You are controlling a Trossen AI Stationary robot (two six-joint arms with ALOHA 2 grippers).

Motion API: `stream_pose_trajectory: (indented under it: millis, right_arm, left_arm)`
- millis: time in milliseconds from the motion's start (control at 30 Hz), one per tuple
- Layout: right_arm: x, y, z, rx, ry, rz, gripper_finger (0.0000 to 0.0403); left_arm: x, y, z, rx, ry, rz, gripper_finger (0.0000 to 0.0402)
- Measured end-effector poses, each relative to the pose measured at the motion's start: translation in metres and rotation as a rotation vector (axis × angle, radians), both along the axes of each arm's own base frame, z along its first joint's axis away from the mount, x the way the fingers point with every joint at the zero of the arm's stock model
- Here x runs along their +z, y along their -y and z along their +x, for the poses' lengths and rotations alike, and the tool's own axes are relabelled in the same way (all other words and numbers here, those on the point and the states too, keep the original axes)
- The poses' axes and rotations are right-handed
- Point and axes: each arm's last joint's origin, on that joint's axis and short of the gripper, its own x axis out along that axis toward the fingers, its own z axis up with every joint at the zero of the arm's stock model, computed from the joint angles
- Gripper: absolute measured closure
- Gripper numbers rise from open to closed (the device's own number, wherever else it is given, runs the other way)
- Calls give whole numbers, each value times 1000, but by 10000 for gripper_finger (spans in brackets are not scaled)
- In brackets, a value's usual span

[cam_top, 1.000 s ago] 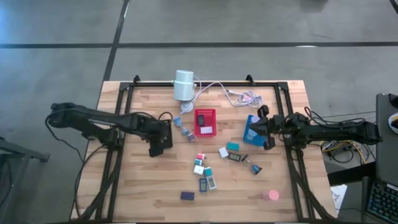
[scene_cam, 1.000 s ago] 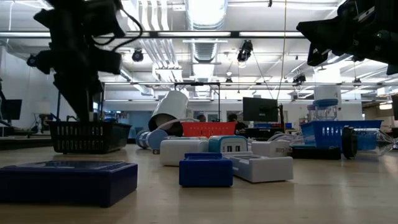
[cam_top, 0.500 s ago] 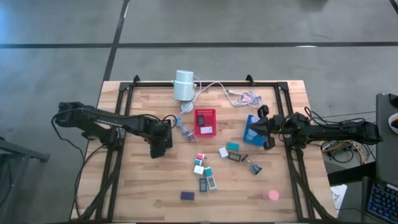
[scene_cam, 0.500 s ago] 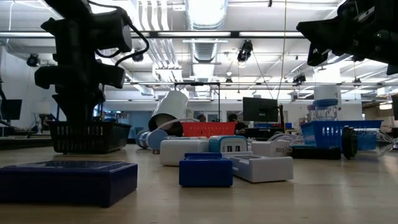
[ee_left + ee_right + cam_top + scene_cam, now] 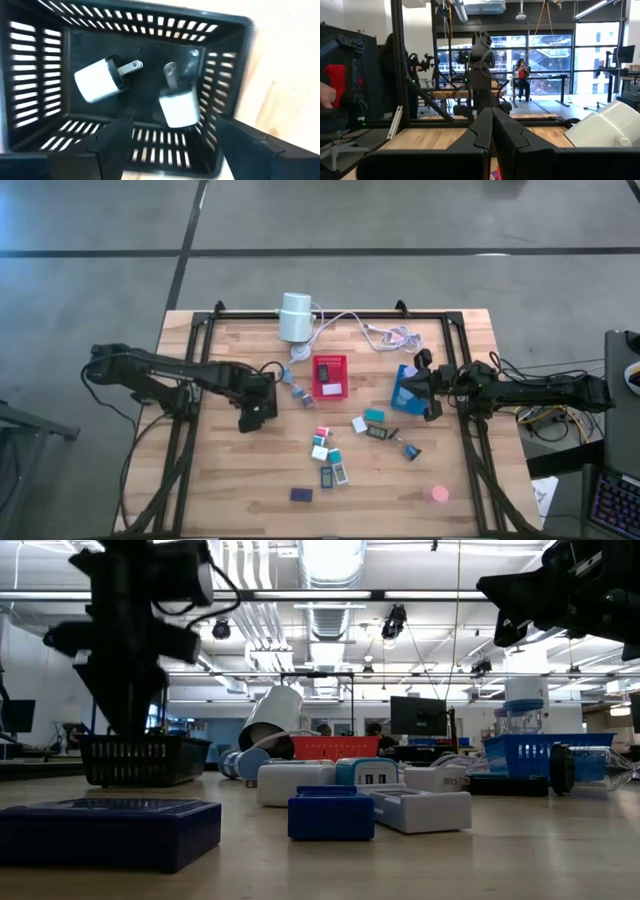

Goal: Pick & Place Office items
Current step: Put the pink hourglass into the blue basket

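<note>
Left hand (image 5: pixel 165 145), fingers apart, hangs over black tray (image 5: pixel 230 75) holding two white plugs (image 5: pixel 97 80).

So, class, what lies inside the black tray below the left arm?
Two white plug adapters lie on the floor of the black tray, prongs showing. The left gripper hangs open above them. Its fingers cover the near corners.

Black tray (image 5: pixel 257 412) sat mostly hidden under left gripper (image 5: pixel 256 408) overhead; second charger (image 5: pixel 179 107) possibly motion-blurred.

Bare wood (image 5: pixel 220 470) beside scattered office items (image 5: pixel 335 450)
</note>
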Motion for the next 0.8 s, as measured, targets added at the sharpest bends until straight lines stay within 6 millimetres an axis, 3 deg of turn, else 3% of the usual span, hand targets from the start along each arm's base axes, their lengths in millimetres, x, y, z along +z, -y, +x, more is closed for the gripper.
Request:
stream_pose_trajectory:
  millis: [167, 400, 567, 800]
  right_arm:
    - [0, 0, 0, 0, 0, 0, 394]
    - [-1, 0, 0, 0, -9, 2, 394]
    - [-2, 0, 1, 0, -19, 3, 394]
    - [-2, 0, 1, -2, -21, -3, 394]
  left_arm:
    - [43, 0, 1, -102, 191, 24, 113]
    - [104, 1, 0, -249, 769, 100, 167]
    - [120, 5, -12, -503, 1000, 129, 253]
    - [118, -13, -37, -476, 1122, 159, 386]
